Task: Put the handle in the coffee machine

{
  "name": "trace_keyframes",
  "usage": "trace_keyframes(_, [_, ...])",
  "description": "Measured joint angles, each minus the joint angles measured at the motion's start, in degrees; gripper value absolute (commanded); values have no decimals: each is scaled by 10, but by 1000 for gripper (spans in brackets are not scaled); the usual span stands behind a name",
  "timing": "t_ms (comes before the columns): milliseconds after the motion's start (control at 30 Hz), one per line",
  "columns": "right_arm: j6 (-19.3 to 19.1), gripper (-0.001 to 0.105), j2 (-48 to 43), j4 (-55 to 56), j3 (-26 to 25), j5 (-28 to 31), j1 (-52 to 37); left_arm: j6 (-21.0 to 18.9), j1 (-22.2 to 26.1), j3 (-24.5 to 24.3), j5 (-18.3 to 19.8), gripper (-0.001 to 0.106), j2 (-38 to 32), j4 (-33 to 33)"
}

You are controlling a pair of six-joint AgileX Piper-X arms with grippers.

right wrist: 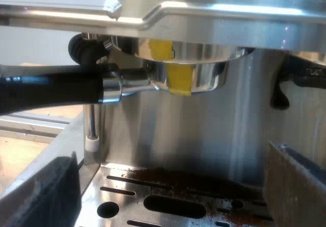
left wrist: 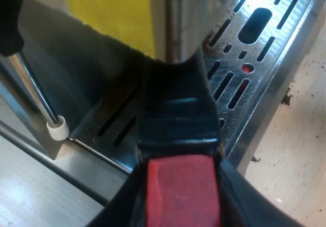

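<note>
I am gripping the metal holder with the dark, red-ended handle (left wrist: 175, 115) in my left gripper (left wrist: 182, 191), whose black fingers are clamping the red end from both sides. The handle's long axis is running straight away from those jaws, over the slotted steel drip tray's (left wrist: 254, 49) edge. The holder's basket is sitting up under the silver espresso machine's (right wrist: 229, 18) brew head. My right gripper (right wrist: 170, 189) is hanging over the tray, jaws apart and holding nothing, so I am judging the locking twist to be the left arm's.

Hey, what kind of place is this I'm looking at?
Probably a coffee-making station: an espresso machine, its metal holder up at the machine's front, and a slotted drip tray dusted with coffee grounds.
</note>
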Motion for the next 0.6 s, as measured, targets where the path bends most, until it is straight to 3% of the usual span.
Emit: trace_keyframes(600, [0, 75, 0, 0, 0, 0, 0, 11, 25, -1, 30, 0, -5, 7])
